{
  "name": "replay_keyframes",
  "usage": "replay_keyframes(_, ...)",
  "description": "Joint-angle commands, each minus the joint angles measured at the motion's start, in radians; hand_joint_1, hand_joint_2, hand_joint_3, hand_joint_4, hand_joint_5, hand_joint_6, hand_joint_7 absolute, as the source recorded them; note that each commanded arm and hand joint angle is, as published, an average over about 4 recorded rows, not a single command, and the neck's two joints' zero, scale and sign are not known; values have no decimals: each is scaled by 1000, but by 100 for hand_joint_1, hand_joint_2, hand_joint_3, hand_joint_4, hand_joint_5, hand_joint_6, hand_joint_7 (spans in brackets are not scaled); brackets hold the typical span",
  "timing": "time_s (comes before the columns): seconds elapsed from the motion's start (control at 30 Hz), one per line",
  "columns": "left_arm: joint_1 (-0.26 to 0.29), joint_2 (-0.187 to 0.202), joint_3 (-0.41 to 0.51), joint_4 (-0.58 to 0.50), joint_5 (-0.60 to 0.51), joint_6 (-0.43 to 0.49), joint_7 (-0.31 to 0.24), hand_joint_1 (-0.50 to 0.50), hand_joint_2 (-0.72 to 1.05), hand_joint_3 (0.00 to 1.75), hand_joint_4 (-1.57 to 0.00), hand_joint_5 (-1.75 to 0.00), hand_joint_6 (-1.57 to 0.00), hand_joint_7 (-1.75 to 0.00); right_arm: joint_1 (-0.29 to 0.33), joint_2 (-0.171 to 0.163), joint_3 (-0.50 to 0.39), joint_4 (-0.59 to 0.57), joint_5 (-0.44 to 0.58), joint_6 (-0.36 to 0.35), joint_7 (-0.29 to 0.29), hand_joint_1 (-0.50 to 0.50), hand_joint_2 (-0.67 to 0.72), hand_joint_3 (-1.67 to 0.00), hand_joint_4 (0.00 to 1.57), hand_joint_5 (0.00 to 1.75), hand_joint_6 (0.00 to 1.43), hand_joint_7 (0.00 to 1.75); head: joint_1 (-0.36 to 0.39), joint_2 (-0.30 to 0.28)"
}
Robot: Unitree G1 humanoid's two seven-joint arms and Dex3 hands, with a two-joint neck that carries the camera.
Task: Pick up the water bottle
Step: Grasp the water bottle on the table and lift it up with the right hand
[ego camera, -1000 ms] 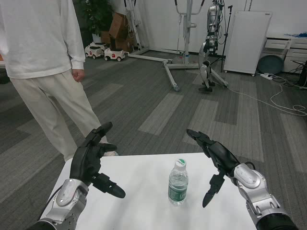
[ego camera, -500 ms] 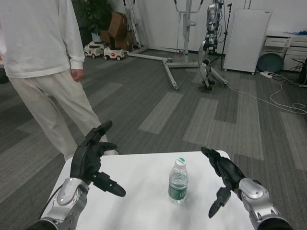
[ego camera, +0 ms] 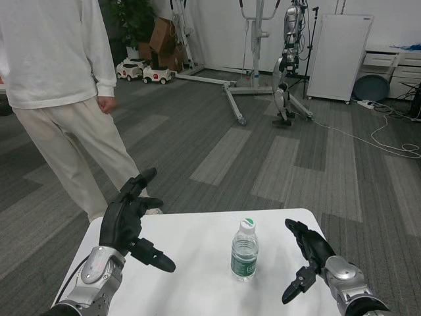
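Silver right forearm half cut off

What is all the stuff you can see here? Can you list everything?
water bottle: one, clear with a green label and white cap, upright mid-table
table: one, white, at the bottom
toy cars: two, white, on the floor far left
plant: one, green, far left corner
cardboard boxes: brown, number unclear, beside the plant
metal frame: one, grey, far centre
other robot: one, silver, hanging far back
cabinet: one, white, far right
cables: white, on the floor right
person: one, white top, cream trousers, standing left
left hand: black, open, left of the bottle
right hand: black, open, right of the bottle
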Motion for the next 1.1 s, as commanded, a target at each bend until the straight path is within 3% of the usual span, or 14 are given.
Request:
replay_keyframes(0.03,-3,5,6,6,-3,-5,3,-50,-55,9,0,-175,0,-40,-40,2,31,6,-1,3,-13,-46,34,-4,0,0,0,0,-1,3)
replay_keyframes(0.17,-3,4,6,6,-3,-5,3,-50,-55,9,0,-175,0,-35,-63,7,108,6,-1,3,-24,-46,34,-6,0,0,0,0,-1,3)
replay_keyframes(0.53,-4,2,6,6,-4,-6,5,-50,-55,9,0,-175,0,-40,-112,23,263,8,-2,-1,-84,-46,34,-8,0,0,0,0,-11,4)
replay_keyframes(0.73,-4,2,5,6,-4,-6,5,-50,-55,9,0,-175,0,-35,-148,39,339,45,-4,-3,-165,-46,34,-8,0,0,0,0,-9,1)
replay_keyframes(0.9,-4,0,4,6,-4,-6,5,-50,-55,9,0,-175,0,-42,-172,48,369,78,-4,-3,-217,-46,34,-6,0,0,0,0,-12,1)
replay_keyframes(1.1,-5,0,2,10,-4,-6,5,-50,-55,9,0,-175,0,-38,-201,58,388,128,-5,-3,-279,-46,34,-2,0,0,0,0,-14,-1)
